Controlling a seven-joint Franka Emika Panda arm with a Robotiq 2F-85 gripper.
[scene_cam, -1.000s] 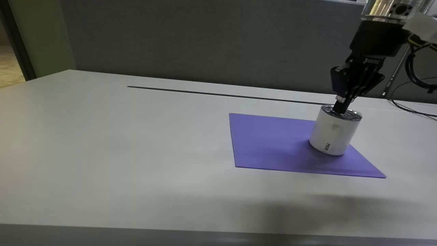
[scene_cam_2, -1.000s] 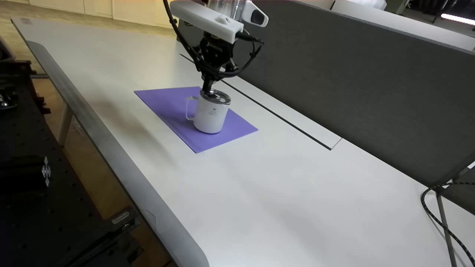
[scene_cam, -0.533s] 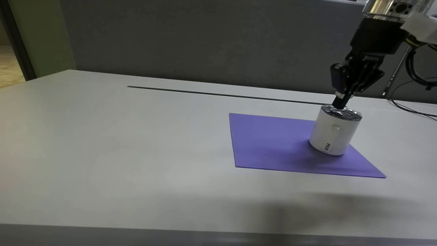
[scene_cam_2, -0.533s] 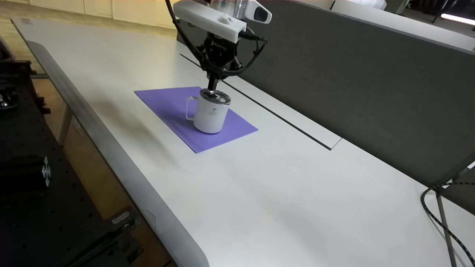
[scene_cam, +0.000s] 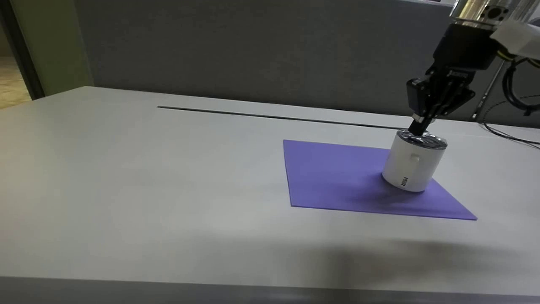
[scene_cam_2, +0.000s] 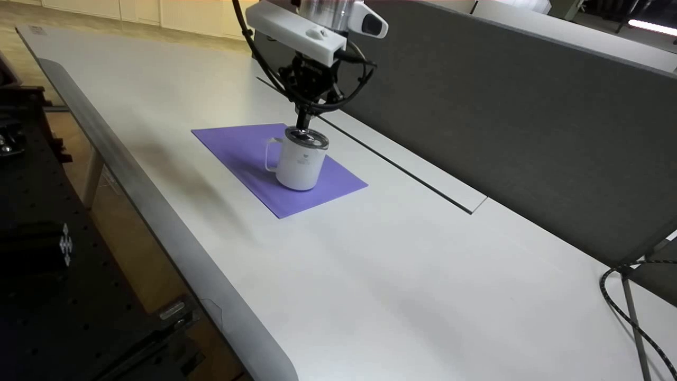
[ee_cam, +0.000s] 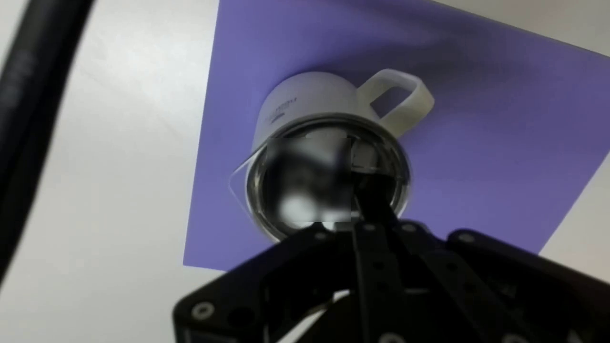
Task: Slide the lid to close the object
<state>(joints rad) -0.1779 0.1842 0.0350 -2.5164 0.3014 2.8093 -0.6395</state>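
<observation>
Poised for the closing push

In an exterior view, the pale table (scene_cam: 160, 177) fills the left; then comes the flat purple mat (scene_cam: 329, 173); on its right part stands the white mug (scene_cam: 407, 169), the round lid (scene_cam: 428, 142) seated on top; at the lid's left, far part the gripper (scene_cam: 415, 132) points down, its jaws closed together with nothing seen between them; whether it touches the lid cannot be told.

The step in hand looks like the slide itself, a push rather than a grasp; how far closed the lid is I cannot tell, the wrist view being blurred there; the next move probably calls for light pressure, then a short, level push across the lid, gentle enough to leave the mug standing.
</observation>
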